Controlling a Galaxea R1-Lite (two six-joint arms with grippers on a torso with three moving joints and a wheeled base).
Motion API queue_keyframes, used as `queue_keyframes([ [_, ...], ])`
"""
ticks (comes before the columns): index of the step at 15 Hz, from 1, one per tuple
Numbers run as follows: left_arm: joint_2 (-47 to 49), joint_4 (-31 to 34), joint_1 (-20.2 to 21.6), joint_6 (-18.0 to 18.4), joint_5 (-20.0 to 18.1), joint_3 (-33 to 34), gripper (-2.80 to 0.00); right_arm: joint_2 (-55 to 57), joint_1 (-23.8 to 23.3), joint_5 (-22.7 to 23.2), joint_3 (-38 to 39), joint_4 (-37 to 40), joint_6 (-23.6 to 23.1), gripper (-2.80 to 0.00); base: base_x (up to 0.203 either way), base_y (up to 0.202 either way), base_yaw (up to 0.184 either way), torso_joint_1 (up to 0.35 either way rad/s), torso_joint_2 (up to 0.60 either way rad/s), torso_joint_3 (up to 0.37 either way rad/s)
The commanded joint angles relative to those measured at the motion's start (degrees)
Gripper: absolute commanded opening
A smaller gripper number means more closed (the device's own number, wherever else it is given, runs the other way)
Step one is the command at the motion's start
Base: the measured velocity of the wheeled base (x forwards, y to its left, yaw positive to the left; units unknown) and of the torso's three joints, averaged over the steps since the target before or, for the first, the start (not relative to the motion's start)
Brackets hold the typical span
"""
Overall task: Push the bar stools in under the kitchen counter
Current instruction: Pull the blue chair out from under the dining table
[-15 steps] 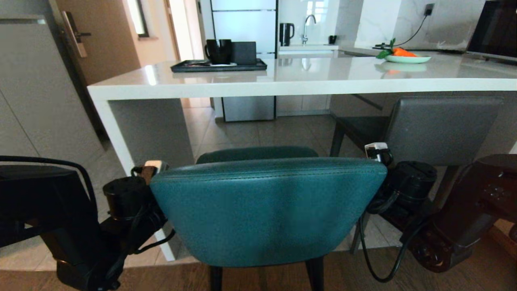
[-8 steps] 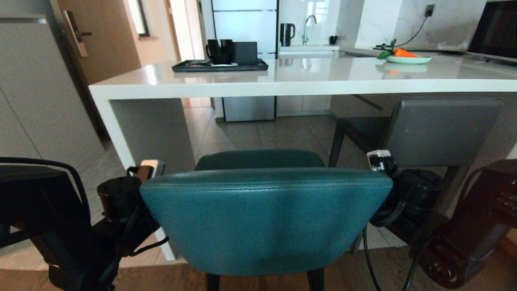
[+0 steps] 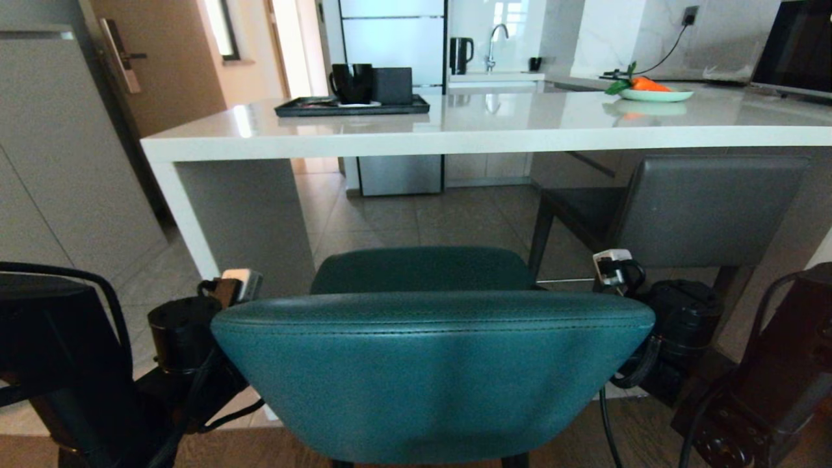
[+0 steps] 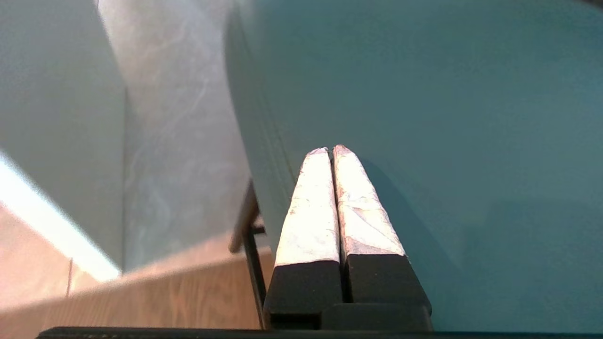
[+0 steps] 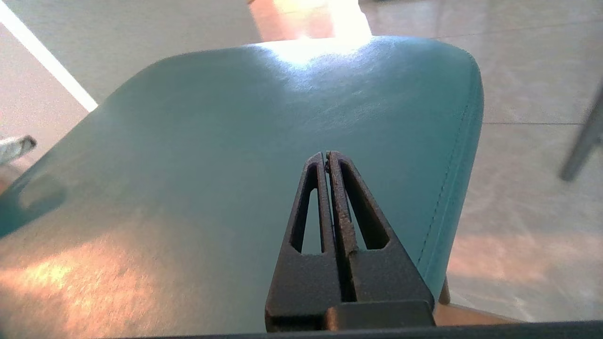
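- In front of the kitchen counter, the teal stool is standing short of the slab edge.
- The left gripper, fingers pressed together, is leaning on the backrest's left side.
- The right gripper, also closed, is pressing the right side.
- The grey stool is sitting tucked under the counter, to the right.

Two bar stools; one kitchen counter.

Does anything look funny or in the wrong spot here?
Yes, the teal stool stands out on the floor, short of the white counter, while the grey stool is tucked under. Nothing looks spilled or broken.
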Motion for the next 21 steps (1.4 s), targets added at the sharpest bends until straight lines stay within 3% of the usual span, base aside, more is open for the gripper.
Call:
queue_keyframes([
  [1,-4.12,-0.42,1.52,-0.07,0.08,3.89,-2.8,1.64,0.41,-0.02,-0.83,-0.46,0.09,-2.8,0.0,0.0,0.0,0.0,0.0,0.0],
  [5,-7.5,-0.42,1.77,-0.07,0.12,8.25,-2.8,0.51,0.55,-0.25,-0.05,-0.46,0.09,-2.8,0.0,0.0,0.0,0.0,0.0,0.0],
  [9,-4.53,-0.52,1.79,-0.07,0.08,4.38,-2.8,-4.88,2.12,-2.28,4.88,-0.46,0.21,-2.8,0.0,0.0,0.0,0.0,0.0,0.0],
  [13,-2.44,-0.27,1.39,0.02,-0.61,-1.3,-2.8,-5.3,2.08,-3.01,4.64,-0.46,0.59,-2.8,0.0,0.0,0.0,0.0,0.0,0.0],
  [21,-2.37,0.2,0.81,0.02,-0.54,-1.22,-2.8,-3.02,1.55,-3.01,2.69,-0.46,0.71,-2.8,-0.041,0.0,-0.001,0.001,0.0,0.0],
])
